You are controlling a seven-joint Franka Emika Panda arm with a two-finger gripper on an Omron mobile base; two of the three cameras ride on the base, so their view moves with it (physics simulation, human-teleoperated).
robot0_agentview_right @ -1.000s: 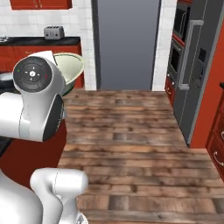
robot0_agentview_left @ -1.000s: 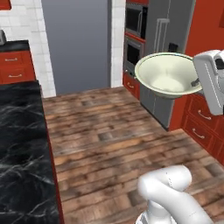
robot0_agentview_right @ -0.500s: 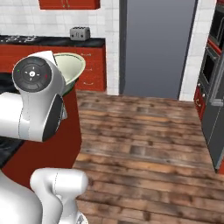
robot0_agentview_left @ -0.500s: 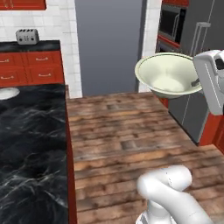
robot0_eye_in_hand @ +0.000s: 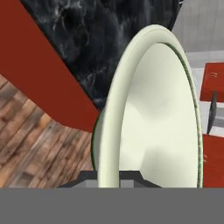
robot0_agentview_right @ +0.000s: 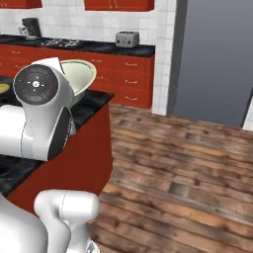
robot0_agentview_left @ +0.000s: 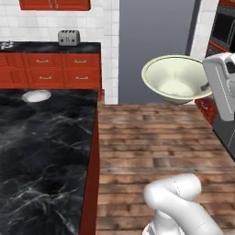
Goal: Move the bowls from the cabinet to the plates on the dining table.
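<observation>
My gripper (robot0_agentview_left: 205, 87) is shut on the rim of the matte cream bowl (robot0_agentview_left: 176, 78), which hangs tilted in the air over the wooden floor, right of the dining table (robot0_agentview_left: 41, 147). In the hand view the bowl (robot0_eye_in_hand: 157, 122) stands edge-on right above my gripper (robot0_eye_in_hand: 109, 177), with the black marble table (robot0_eye_in_hand: 100, 39) behind it. In the right base view the bowl (robot0_agentview_right: 79, 79) peeks out behind my arm near the table's corner (robot0_agentview_right: 94, 101). A pale grey plate (robot0_agentview_left: 36, 96) lies at the table's far end. An orange-yellow sliver, perhaps a plate (robot0_agentview_right: 2, 89), shows at the left edge.
Red drawers (robot0_agentview_left: 46, 71) under a black counter with a toaster (robot0_agentview_left: 69, 37) line the back wall, with red wall cabinets (robot0_agentview_left: 55, 4) above. A coffee machine (robot0_agentview_right: 30, 27) stands further left. A tall grey panel (robot0_agentview_left: 156, 41) and a dark oven (robot0_agentview_left: 225, 27) lie to the right. Wooden floor (robot0_agentview_right: 188, 163) is open.
The whole picture has swung as the base turned, bringing the dining table, counter and toaster further into view. The bowl stays in my gripper at the same spot relative to the arm.
</observation>
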